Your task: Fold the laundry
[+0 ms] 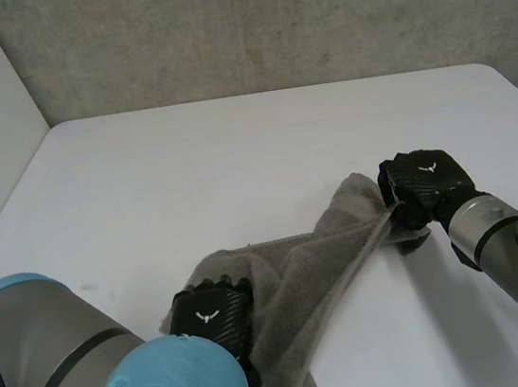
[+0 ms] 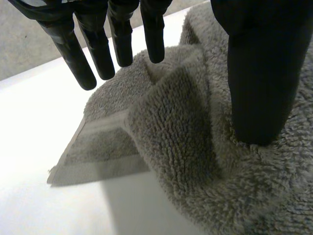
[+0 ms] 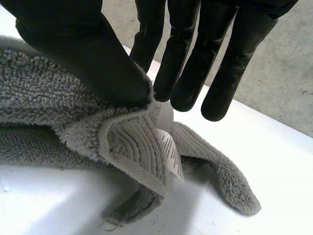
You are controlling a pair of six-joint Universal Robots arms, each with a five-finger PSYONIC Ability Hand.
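Table [image 1: 234,149]: white, carries the towel.
Towel [image 1: 298,274]: grey terry, crumpled, lying diagonally near the front edge between both hands.
Left hand [image 1: 213,319]: fingers straight above the towel's near end, thumb pressing into it.
Right hand [image 1: 425,186]: thumb and fingers pinch the far hemmed corner.
Label [image 3: 171,152]: white, hanging from that hem.

Grey towel [image 1: 298,274] with ribbed border band, white label [image 3: 170,152], white table [image 1: 235,158], black left hand [image 1: 213,319], black right hand [image 1: 425,186]

The grey fluffy towel [image 1: 299,279] lies crumpled on the white table [image 1: 235,158] — stretched in a long slanting strip. One end is lifted up — a small white tag [image 3: 171,154] hangs at that corner.
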